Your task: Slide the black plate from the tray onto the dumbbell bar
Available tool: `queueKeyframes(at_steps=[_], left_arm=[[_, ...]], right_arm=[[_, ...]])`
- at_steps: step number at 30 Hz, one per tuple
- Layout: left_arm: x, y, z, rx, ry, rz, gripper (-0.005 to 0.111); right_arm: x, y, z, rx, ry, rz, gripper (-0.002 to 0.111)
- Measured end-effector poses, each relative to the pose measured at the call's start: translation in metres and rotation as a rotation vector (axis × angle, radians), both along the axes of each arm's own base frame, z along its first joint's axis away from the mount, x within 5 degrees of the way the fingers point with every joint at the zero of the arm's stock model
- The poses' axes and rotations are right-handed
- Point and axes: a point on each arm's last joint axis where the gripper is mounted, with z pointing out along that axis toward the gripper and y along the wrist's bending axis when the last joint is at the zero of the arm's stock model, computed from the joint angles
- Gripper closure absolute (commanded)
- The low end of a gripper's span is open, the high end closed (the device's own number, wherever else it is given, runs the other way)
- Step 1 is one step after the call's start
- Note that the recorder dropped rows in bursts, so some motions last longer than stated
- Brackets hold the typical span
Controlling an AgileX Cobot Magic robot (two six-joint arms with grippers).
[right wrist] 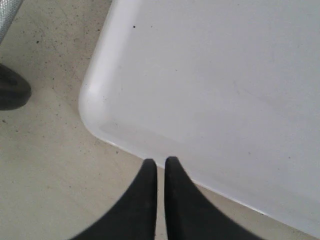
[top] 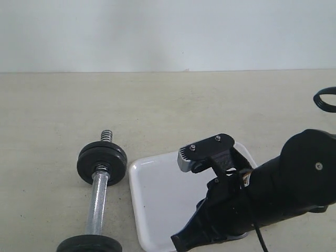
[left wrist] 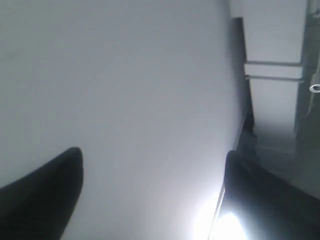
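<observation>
The white tray (top: 157, 194) lies mid-table, and its visible floor (right wrist: 220, 75) is bare. No loose black plate shows on it; my right arm hides its near right part. The dumbbell bar (top: 97, 202) lies to the tray's left. It carries black discs (top: 102, 163) near its far threaded end and another disc (top: 88, 244) at its near end. My right gripper (top: 179, 242) (right wrist: 159, 161) is shut on nothing, just outside the tray's near left corner. My left gripper (left wrist: 150, 170) is open, faces a pale wall, and is absent from the exterior view.
The pale speckled tabletop (top: 173, 110) stretches behind the tray and bar to a white wall. A black cable loop (top: 324, 98) hangs at the right edge. In the right wrist view a black disc's edge (right wrist: 12, 90) lies on the table beside the tray's corner.
</observation>
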Motion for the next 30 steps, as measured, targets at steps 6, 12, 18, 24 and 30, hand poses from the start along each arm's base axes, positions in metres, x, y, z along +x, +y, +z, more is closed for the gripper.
queueKeyframes(at_steps=[6, 12, 18, 24, 30], left_arm=[[-0.055, 0.028, -0.008, -0.048, -0.183, -0.026, 0.034], [-0.098, 0.037, -0.022, 0.004, -0.370, -0.095, 0.034], [-0.106, 0.027, -0.029, 0.162, -0.474, -0.097, 0.034], [-0.100, 0.012, -0.045, 0.441, -0.482, -0.051, 0.034], [-0.076, 0.008, -0.066, 0.654, -0.213, 0.022, 0.034]], right_arm=[[0.000, 0.000, 0.000, 0.009, 0.012, -0.021, 0.107], [0.000, 0.000, 0.000, 0.013, 0.017, -0.028, 0.107], [0.000, 0.001, 0.000, 0.016, 0.020, -0.032, 0.107], [-0.002, 0.001, 0.000, 0.014, 0.038, -0.029, 0.107], [-0.002, 0.001, 0.000, 0.014, 0.043, -0.031, 0.107]])
